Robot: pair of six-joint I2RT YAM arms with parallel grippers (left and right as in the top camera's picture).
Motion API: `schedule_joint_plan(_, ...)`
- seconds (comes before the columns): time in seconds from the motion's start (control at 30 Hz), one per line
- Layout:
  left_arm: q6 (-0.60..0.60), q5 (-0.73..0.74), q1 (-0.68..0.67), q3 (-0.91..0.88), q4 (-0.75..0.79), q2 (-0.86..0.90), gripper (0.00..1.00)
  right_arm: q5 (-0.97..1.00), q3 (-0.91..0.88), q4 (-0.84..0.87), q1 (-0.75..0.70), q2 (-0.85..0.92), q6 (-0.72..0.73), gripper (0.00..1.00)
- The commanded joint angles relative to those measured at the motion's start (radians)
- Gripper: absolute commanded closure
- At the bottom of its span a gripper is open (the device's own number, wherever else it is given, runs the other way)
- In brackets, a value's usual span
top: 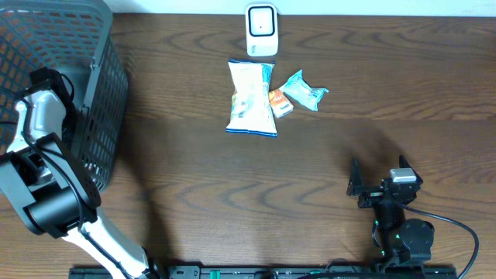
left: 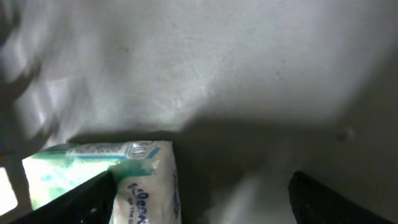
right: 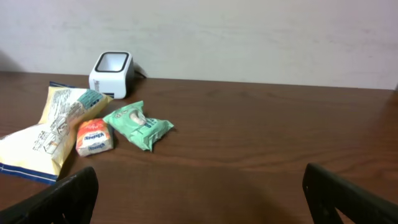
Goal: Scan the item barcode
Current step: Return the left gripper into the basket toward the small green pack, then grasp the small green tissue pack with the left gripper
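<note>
The item up for scanning seems to be the white-and-green packet (left: 146,180). It lies flat on the floor of the grey basket (top: 108,93), at about 9 o'clock on the table (top: 232,194). The left gripper (left: 202,180) hangs over it inside the basket, presumably to lift it out. Its fingers (left: 93,193) are spread wide and grasp nothing; the packet sits by one finger rather than squarely between the two (whether they touch is unclear).

The scanner (top: 261,29) stands at 12 o'clock, at the far edge, where a lifted barcode could be shown to it. Just below it lie a chip bag (top: 249,97), a small orange packet (top: 280,103) and a green packet (top: 304,90). All three are outside the basket, likely because they are already dealt with.

The right gripper (top: 355,186) waits at 5 o'clock, released and empty, well apart from everything.
</note>
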Motion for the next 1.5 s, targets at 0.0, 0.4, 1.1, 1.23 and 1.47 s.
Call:
schedule_joint_plan(0.0,-0.045,-0.018,0.000,0.000,-0.029,0.027,0.13,0.000,-0.001,-0.005,-0.004,-0.005,0.000,0.01)
schedule_joint_plan(0.4,-0.097,-0.085,0.011,-0.001,-0.106,0.030,0.16,0.000,-0.001,-0.005,-0.004,-0.005,0.000,0.01)
schedule_joint_plan(1.1,0.014,-0.085,0.039,0.032,-0.116,0.031,0.93,0.000,-0.001,-0.005,-0.004,-0.005,0.000,0.01)
schedule_joint_plan(1.23,0.029,-0.080,0.039,0.111,-0.154,-0.045,0.92,0.000,-0.001,-0.005,-0.004,-0.005,0.000,0.01)
schedule_joint_plan(1.47,0.027,-0.014,0.039,0.147,-0.092,-0.302,0.93,0.000,-0.001,-0.005,-0.004,-0.005,0.000,0.01)
